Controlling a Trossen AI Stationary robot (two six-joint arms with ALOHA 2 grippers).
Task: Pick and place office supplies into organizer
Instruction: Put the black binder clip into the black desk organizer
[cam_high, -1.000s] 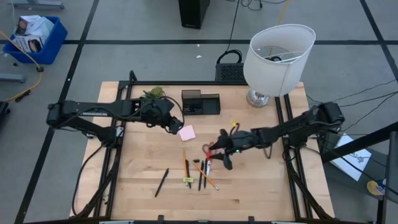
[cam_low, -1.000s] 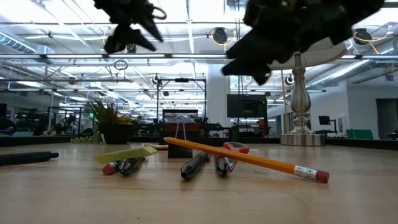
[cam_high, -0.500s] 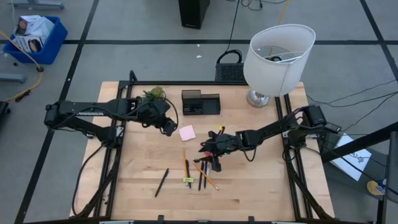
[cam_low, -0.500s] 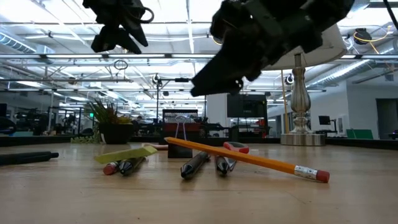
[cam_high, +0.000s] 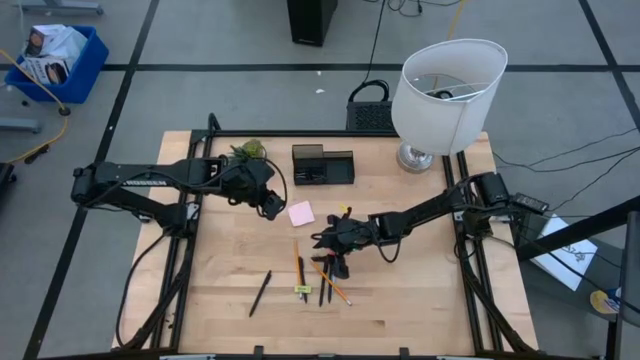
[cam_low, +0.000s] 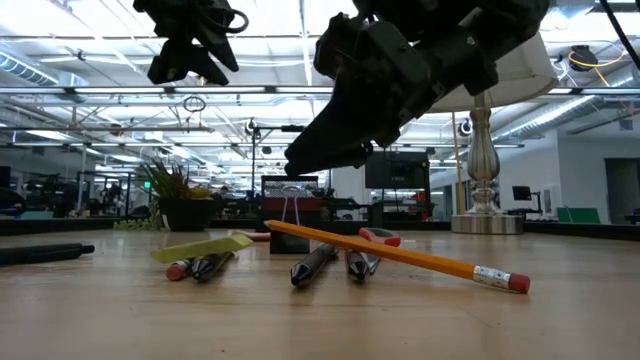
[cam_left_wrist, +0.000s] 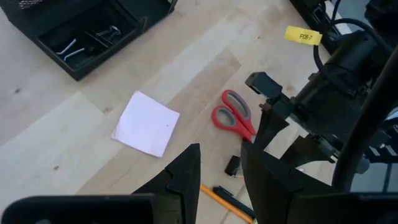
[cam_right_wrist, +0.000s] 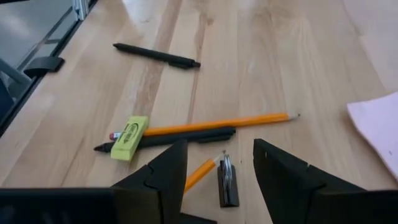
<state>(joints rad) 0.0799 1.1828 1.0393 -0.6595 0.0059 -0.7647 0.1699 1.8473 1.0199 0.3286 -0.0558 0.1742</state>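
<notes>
Right gripper (cam_high: 322, 242) hovers above the table (cam_high: 400, 300), jaws apart, nothing held, over a small black clip (cam_right_wrist: 227, 180) at the supplies cluster, near table centre. Pencils (cam_high: 328, 279), pens (cam_high: 260, 292) and yellow-green eraser (cam_right_wrist: 129, 137) lie at 6 o'clock from it. Scissors (cam_left_wrist: 233, 114) sit just beside the gripper. Pink sticky pad (cam_high: 300, 213) at its 11 o'clock. Organizer (cam_high: 323, 165) at 12 o'clock, well apart. Left gripper (cam_high: 275, 207) hangs beside the pad, jaws partly apart, empty.
</notes>
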